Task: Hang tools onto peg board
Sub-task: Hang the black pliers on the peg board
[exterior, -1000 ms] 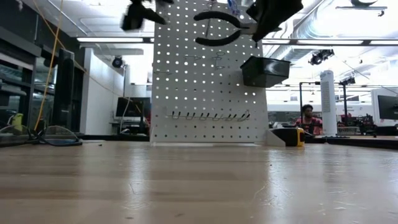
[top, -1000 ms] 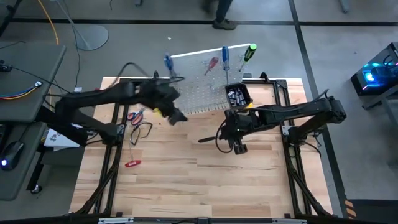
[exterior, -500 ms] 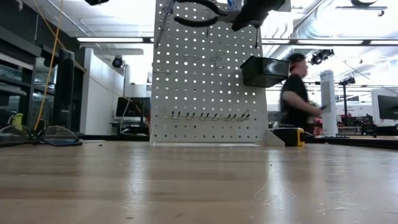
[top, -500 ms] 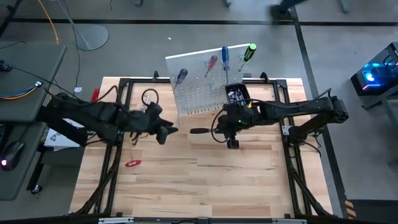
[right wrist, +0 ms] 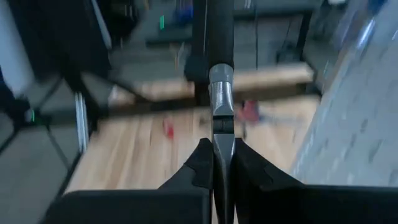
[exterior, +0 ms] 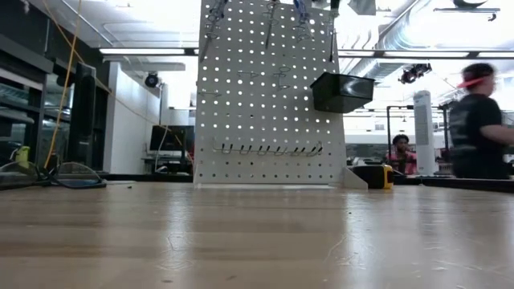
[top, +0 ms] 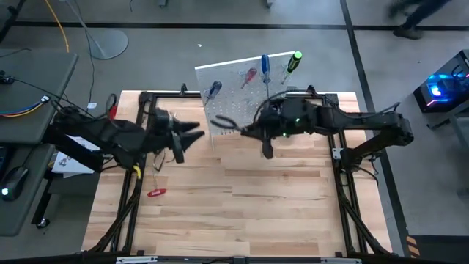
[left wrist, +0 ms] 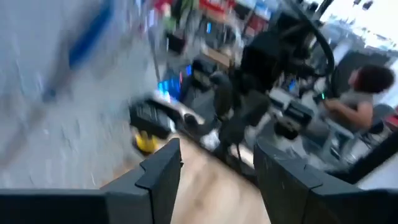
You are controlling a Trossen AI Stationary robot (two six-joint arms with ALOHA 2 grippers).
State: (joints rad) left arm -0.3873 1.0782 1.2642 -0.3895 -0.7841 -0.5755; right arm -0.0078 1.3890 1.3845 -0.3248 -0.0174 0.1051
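Pliers (top: 224,122) in right hand (top: 245,130), peg board (top: 245,92) beside, person (exterior: 474,122) behind

Both arms are matte black, built of rounded tubular links joined by bulkier cylindrical joint housings. The right arm carries a small green indicator light on its forward housing, and the left arm shows a yellow patch low near its base. The left pincer (left wrist: 214,165) has two broad, flat, dark fingers with angular edges. The right pincer (right wrist: 222,165) has two black, wedge-shaped fingers that taper forward.
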